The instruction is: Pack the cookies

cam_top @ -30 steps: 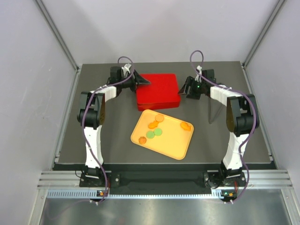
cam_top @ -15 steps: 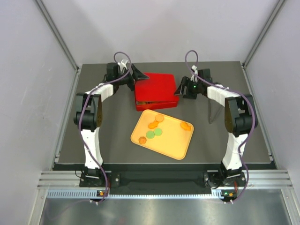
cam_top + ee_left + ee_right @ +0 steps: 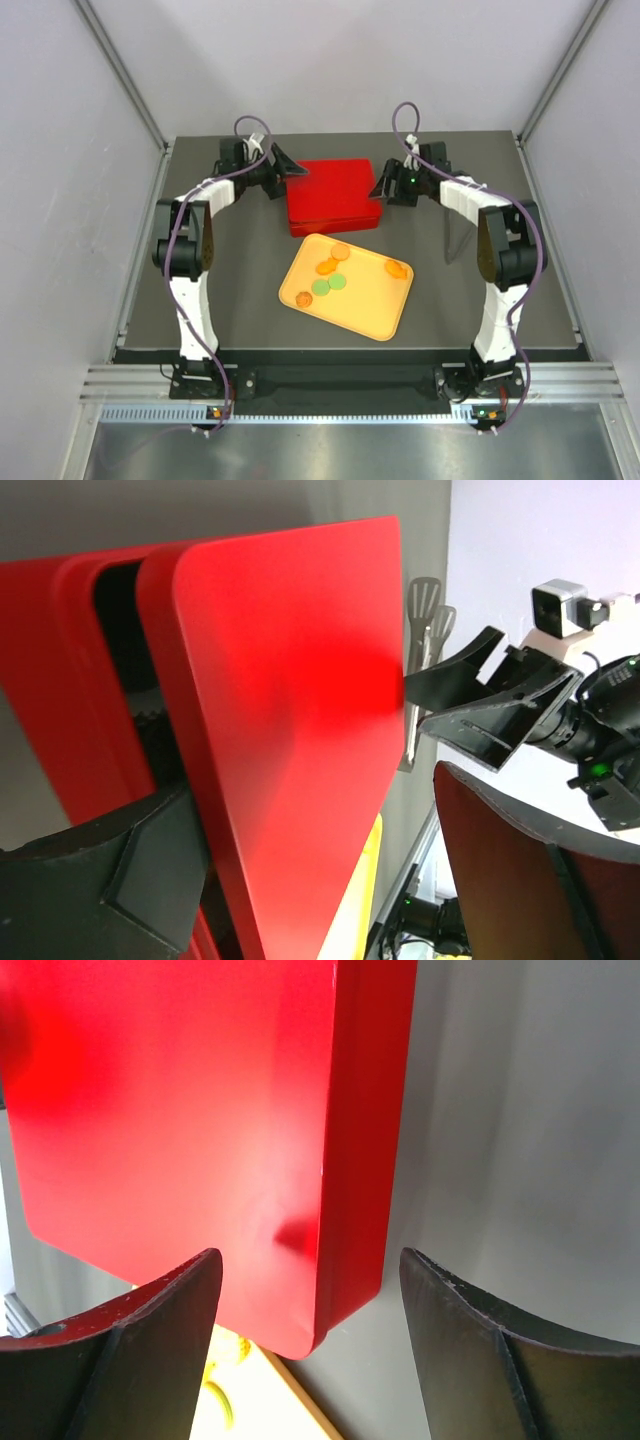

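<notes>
Cookies: six small flat discs, four orange and two green, loose on a yellow tray just beside a red lidded box. Left gripper and right gripper: jaws spread at the box's far left and right corners, gripping nothing. Dark grey table, pale walls

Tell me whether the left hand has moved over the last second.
Yes. The left hand has drawn back leftward, away from the red box, judged against the unmoved yellow tray.
</notes>
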Tool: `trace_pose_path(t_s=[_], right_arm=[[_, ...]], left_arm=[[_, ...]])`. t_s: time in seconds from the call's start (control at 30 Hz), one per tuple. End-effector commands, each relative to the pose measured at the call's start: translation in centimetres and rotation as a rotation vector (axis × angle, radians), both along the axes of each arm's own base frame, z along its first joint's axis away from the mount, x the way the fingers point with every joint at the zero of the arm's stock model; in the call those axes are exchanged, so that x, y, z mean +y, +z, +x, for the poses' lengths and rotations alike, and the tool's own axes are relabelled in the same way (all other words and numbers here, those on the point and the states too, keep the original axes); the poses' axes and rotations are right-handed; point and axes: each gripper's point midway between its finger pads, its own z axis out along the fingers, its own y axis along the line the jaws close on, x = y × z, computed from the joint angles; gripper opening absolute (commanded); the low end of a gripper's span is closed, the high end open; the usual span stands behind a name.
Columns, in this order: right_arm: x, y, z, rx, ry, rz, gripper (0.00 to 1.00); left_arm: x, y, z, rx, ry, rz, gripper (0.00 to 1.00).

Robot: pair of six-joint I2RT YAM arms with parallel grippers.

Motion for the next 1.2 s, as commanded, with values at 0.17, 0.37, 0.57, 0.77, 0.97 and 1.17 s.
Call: trace_pose_path(t_s=[0.17, 0.37, 0.57, 0.77, 0.97, 1.17], right_arm=[[1.7, 1.6, 1.6, -0.068, 0.032, -0.018, 0.71], [2.1, 1.3, 1.7, -0.064, 0.037, -0.028, 0.71], [2.0, 1.2, 1.8, -0.060, 0.038, -0.034, 0.71], [2.1, 1.4, 1.9, -0.067, 0.038, -0.044, 0.71], [2.4, 1.4, 2.0, -0.068, 0.040, -0.051, 0.70], [3.2, 1.5, 2.2, -0.068, 0.050, -0.053, 0.69]], left_arm=[[1.8, 3.4, -0.4, -0.103, 0.019, 0.073, 0.89], [2.8, 2.9, -0.8, -0.072, 0.041, 0.113, 0.84], [4.3, 2.3, -1.0, -0.056, 0.070, 0.189, 0.84], [5.8, 2.1, -1.0, -0.063, 0.088, 0.295, 0.85], [6.0, 1.4, -1.6, -0.047, 0.094, 0.310, 0.87], [4.5, 0.9, -1.9, -0.063, 0.073, 0.269, 0.95]])
